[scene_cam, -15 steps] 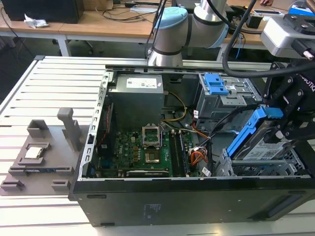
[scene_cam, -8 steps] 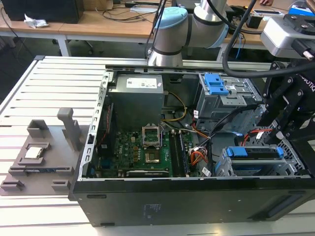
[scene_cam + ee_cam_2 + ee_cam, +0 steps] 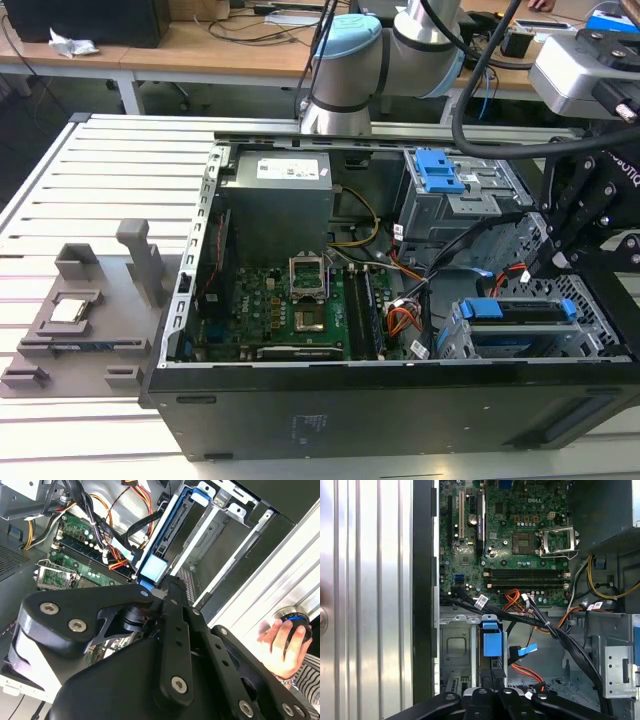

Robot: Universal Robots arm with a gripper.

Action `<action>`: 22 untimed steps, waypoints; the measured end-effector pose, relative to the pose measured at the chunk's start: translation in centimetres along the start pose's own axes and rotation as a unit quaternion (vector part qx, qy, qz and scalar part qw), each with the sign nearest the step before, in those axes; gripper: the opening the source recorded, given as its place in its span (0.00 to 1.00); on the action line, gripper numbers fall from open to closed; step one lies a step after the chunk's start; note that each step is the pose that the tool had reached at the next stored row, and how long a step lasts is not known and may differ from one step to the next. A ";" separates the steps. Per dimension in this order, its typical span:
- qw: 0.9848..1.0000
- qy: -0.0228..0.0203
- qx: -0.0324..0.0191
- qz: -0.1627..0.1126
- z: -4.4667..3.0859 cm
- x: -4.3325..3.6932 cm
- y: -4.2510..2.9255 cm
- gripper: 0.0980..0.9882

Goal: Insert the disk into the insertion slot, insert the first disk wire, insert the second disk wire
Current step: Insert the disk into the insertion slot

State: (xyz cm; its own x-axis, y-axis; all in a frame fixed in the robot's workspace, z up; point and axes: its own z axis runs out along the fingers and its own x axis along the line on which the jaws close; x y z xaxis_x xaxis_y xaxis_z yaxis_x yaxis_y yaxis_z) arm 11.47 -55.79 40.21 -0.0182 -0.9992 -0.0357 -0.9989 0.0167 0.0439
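So the disk (image 3: 520,312), a flat silver drive in a bright blue plastic carrier, is sitting in the insertion slot (image 3: 455,340), the silver perforated sheet-metal cage in a corner of the open black tower case (image 3: 400,410). In both wrist views its blue end tab (image 3: 491,642) (image 3: 152,567) pokes out of the cage mouth.

The black gripper (image 3: 540,262) hangs right over that cage, and in the first wrist view its jaws look pressed together, tips just beside the blue tab (image 3: 495,672).

A bundle of black, orange and red wires (image 3: 525,607) runs past the cage, with the green motherboard (image 3: 300,310) beyond them. Further from the cage is a taller grey bay with a blue latch (image 3: 440,170).

Outside the case, past the cage wall, the second wrist view catches a person's hand (image 3: 277,647) on a dark knob.
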 end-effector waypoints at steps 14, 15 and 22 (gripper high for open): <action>1.000 0.000 0.000 0.000 -0.03 -0.09 -1.35 0.01; 1.000 0.000 0.000 0.000 -0.04 -0.10 -1.51 0.01; 1.000 0.000 0.000 0.000 0.43 -0.16 -2.11 0.01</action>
State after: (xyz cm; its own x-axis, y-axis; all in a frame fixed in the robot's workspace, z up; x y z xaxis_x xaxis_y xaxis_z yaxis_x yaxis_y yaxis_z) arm 13.56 -55.65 39.69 -0.0184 -0.9992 -0.0357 -0.9989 0.0168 0.0442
